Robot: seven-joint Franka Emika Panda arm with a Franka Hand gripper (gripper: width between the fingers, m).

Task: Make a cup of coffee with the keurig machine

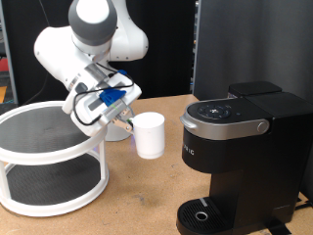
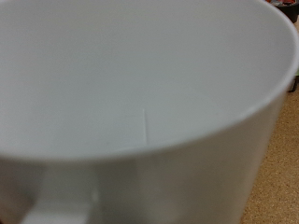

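The plain white cup (image 1: pixel 150 135) stands upright in the middle of the exterior view, between the round rack and the keurig machine (image 1: pixel 235 157). My gripper (image 1: pixel 131 121) reaches down at a slant from the exterior view's left and grips the cup's handle. In the wrist view the cup (image 2: pixel 140 84) fills most of the frame, showing its bare inside and rim; it looks empty. The black machine stands at the exterior view's right with its silver handle (image 1: pixel 230 125) down, and its drip tray (image 1: pixel 201 213) is bare.
A white two-tier round rack (image 1: pixel 49 157) with dark mesh shelves stands at the exterior view's left. The white arm (image 1: pixel 93 39) rises behind it. A dark panel (image 1: pixel 249 44) stands behind the machine. The wooden table top (image 1: pixel 137 201) runs between the rack and the machine.
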